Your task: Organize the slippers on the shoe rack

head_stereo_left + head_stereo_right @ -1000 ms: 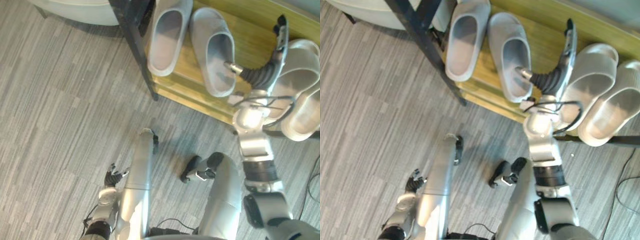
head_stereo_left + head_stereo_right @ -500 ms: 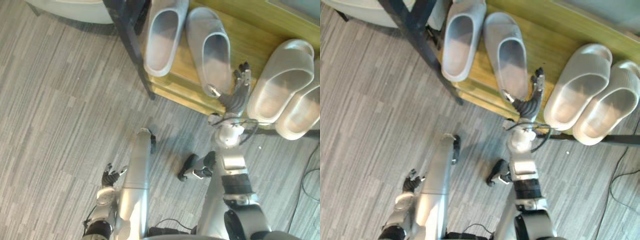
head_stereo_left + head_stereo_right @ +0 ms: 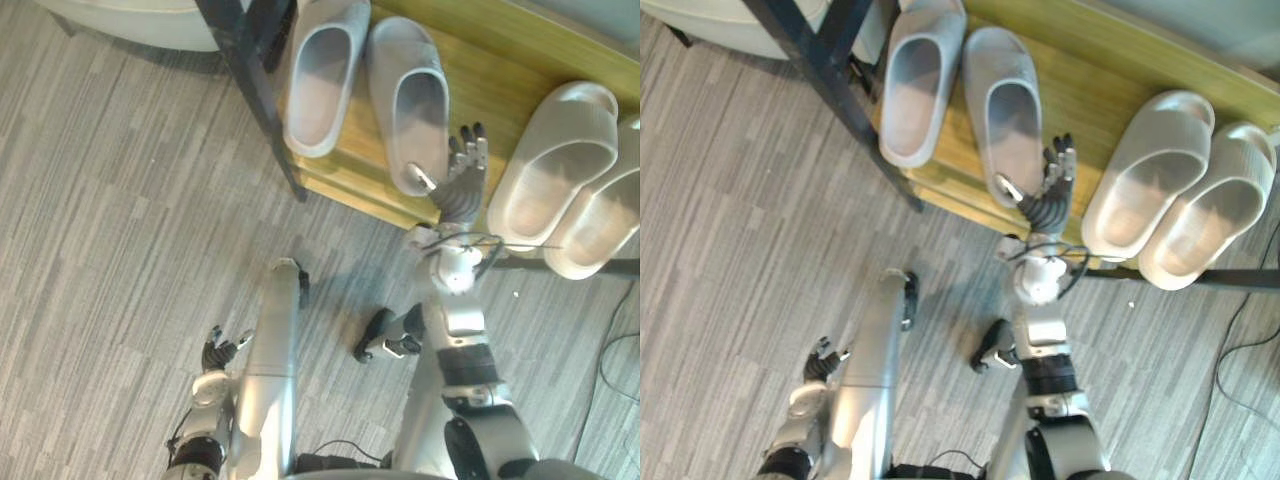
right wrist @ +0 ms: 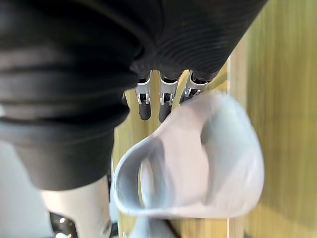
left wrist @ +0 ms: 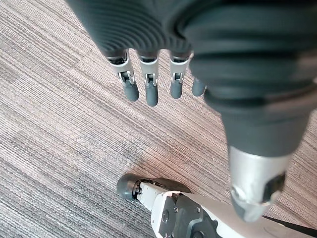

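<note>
Counted four pale grey foam slippers, all lying on the yellow-green wooden shoe rack shelf (image 3: 500,80). Noted the left pair side by side, just beside the black metal frame post (image 3: 255,90): outer left slipper (image 3: 322,75) and inner left slipper (image 3: 410,100), toes close together, heels spread a little and reaching the shelf's front edge. Noted the right pair well apart from those: inner right slipper (image 3: 555,160) and outer right slipper (image 3: 600,225), touching each other, both slanted across the shelf, heels toward the front edge. Found the right hand (image 3: 463,172) over the bare wood between the two pairs, fingers straight, holding nothing, thumb over the inner left slipper's heel; could not tell whether touching or apart. Saw in the right wrist view the straight fingers (image 4: 163,99) close above a pale slipper. Found the left hand (image 3: 222,352) low over the grey striped carpet floor (image 3: 120,230), fingers relaxed, empty. Judged the task nearly done: all four up on the rack, sorted into two pairs. Judged as left, at most, squaring up the slanted right pair, closing the splay in the left pair and pulling the right hand clear.
</note>
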You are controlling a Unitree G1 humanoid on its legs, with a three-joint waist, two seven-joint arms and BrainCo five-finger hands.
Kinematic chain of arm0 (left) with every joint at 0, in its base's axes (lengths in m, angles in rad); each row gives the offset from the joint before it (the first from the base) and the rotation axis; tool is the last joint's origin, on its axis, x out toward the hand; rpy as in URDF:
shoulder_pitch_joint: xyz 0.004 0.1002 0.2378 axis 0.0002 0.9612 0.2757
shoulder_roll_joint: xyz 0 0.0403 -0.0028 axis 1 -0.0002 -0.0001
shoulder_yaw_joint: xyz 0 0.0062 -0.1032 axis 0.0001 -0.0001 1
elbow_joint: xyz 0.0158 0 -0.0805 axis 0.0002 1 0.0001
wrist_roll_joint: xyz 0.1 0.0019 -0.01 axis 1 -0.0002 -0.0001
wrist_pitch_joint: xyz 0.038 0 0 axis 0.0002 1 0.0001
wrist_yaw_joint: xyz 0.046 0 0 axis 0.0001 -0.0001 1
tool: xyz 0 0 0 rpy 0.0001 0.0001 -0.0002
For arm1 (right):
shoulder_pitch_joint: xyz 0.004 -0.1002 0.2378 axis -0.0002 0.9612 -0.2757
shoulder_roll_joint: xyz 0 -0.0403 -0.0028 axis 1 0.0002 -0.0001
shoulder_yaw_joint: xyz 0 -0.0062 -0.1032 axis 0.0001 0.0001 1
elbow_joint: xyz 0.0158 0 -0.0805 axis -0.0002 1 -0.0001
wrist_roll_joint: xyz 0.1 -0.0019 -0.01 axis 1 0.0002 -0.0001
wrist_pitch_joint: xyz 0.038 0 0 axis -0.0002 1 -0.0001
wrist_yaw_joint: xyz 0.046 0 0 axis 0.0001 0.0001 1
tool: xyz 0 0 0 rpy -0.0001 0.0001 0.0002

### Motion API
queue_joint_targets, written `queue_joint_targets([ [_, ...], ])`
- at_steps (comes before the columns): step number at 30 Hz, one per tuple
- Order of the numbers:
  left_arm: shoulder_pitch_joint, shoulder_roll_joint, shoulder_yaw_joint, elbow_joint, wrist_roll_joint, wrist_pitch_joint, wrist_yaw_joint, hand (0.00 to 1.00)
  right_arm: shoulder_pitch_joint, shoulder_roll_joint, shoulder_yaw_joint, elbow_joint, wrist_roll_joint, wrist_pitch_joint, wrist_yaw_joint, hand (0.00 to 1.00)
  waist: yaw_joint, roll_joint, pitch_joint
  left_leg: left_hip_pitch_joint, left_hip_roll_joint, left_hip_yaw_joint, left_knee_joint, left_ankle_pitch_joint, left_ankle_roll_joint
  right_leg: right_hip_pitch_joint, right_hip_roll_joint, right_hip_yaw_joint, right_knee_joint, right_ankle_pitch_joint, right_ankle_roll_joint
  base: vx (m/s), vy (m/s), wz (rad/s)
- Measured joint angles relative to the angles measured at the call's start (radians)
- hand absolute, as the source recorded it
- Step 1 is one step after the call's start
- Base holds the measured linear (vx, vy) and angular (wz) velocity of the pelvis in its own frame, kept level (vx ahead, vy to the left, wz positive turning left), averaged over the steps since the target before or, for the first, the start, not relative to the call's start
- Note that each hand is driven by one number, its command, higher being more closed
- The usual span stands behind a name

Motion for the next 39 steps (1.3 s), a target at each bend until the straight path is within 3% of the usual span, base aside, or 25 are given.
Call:
queue_joint_targets([
  [11, -0.005, -0.009, 0.022, 0.000, -0.001, 0.000, 0.000, 0.00, -0.046, 0.029, 0.024, 0.038, 0.010, 0.017, -0.001, 0.00, 0.002, 0.002, -0.001, 0.000, -0.001, -0.005, -0.001, 0.000, 0.000, 0.004, 0.000, -0.006, -0.002, 0.000, -0.001, -0.01, 0.001, 0.00],
  [24, -0.015, -0.017, 0.036, 0.001, -0.001, 0.000, 0.001, 0.00, -0.046, -0.031, 0.013, 0.064, -0.004, 0.040, 0.006, 0.00, 0.004, 0.007, -0.004, 0.052, 0.002, -0.009, -0.026, 0.000, 0.002, 0.059, 0.009, -0.017, -0.030, 0.005, -0.010, 0.00, 0.000, 0.00],
  [31, 0.021, -0.013, 0.055, 0.017, 0.000, 0.000, -0.003, 0.00, 0.183, -0.044, 0.016, -0.074, -0.052, 0.056, 0.039, 0.00, -0.005, 0.012, -0.008, 0.252, 0.018, 0.011, -0.145, 0.000, 0.005, 0.252, 0.035, -0.033, -0.171, 0.038, 0.004, 0.02, 0.014, -0.07],
  [39, 0.143, 0.008, 0.032, 0.081, 0.023, -0.004, -0.024, 0.00, 0.498, -0.045, 0.085, -0.168, -0.161, 0.047, 0.147, 0.00, -0.054, 0.013, -0.123, 0.616, 0.051, 0.111, -0.499, 0.074, 0.014, 0.583, 0.086, -0.059, -0.558, 0.173, 0.027, 0.12, 0.035, -0.12],
])
